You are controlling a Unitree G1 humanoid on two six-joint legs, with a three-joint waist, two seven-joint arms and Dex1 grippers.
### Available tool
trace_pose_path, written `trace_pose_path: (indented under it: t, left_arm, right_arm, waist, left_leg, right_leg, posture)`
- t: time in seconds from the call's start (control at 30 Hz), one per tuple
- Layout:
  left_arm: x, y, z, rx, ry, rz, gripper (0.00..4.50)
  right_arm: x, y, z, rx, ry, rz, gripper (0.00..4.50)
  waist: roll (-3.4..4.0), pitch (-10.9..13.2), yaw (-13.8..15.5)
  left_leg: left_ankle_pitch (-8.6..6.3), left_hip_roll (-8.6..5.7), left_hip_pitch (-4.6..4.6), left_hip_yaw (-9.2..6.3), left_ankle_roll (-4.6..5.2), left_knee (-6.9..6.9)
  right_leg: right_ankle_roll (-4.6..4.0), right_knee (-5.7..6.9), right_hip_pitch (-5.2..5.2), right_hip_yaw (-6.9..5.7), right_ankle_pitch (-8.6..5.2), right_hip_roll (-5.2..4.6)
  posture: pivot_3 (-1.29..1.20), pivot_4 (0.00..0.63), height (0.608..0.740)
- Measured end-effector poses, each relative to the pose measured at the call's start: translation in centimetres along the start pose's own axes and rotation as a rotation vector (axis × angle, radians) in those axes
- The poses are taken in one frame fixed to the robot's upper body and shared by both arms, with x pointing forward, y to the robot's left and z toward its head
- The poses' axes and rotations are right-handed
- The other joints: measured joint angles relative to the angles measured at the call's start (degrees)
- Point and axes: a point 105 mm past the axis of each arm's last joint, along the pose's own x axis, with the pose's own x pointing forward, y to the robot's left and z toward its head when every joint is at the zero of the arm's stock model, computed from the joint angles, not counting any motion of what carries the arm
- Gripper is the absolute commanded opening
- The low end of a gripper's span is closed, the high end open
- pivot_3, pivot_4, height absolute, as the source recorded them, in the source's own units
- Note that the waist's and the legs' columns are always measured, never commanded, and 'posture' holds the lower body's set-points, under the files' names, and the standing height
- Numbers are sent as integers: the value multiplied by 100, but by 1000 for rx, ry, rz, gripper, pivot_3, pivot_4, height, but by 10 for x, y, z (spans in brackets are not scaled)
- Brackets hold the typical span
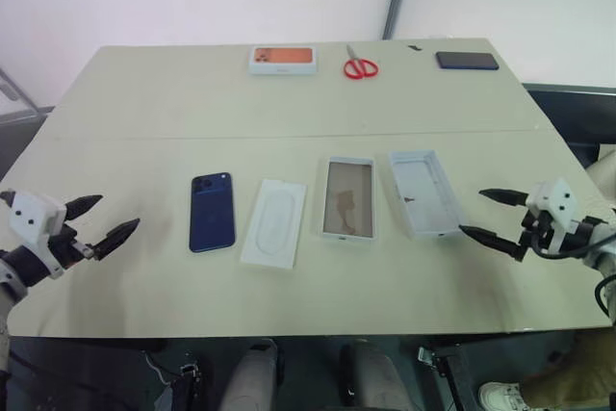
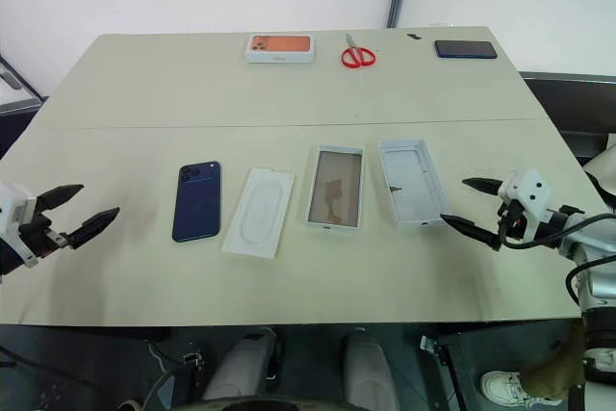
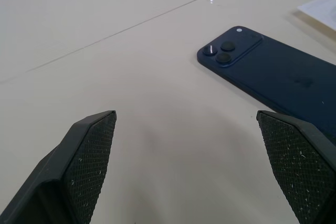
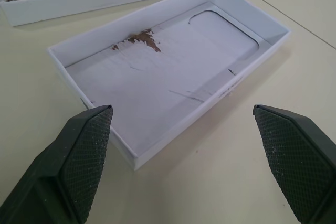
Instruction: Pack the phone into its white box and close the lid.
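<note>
Both grippers (image 1: 108, 218) (image 1: 495, 215) gape; one phone (image 1: 212, 212), one lid (image 1: 425, 192).

Phone (image 1: 213, 212): dark blue, glossy back up, camera cluster at its far corner, flat on the table left of frame centre. White box (image 1: 347, 198): shallow tray, brownish inside, open and empty, just right of centre. Lid (image 1: 424, 192): upturned, pale inside showing, beside the tray on its right, apart from it.
</note>
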Motion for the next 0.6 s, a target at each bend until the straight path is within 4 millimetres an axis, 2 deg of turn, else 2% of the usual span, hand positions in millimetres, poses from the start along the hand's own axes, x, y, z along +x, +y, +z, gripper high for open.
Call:
trace_pose_path:
  t: [0.33, 0.6]
  left_arm:
    - [4, 3, 7, 8, -23, 8, 4500]
    - [5, 1, 2, -28, 3, 4, 4500]
  right_arm:
    - [3, 0, 4, -11, -11, 2, 4477]
    - [4, 1, 6, -19, -14, 9, 4477]
  waist:
    - [0, 0, 5]
    - [0, 0, 8]
  left_leg:
    - [0, 0, 0, 1, 0, 0]
    - [0, 0, 0, 1, 0, 0]
  right_leg:
    - [1, 0, 0, 1, 0, -1]
    - [2, 0, 1, 1, 1, -1]
  posture:
    - [0, 150, 740]
    - [0, 150, 740]
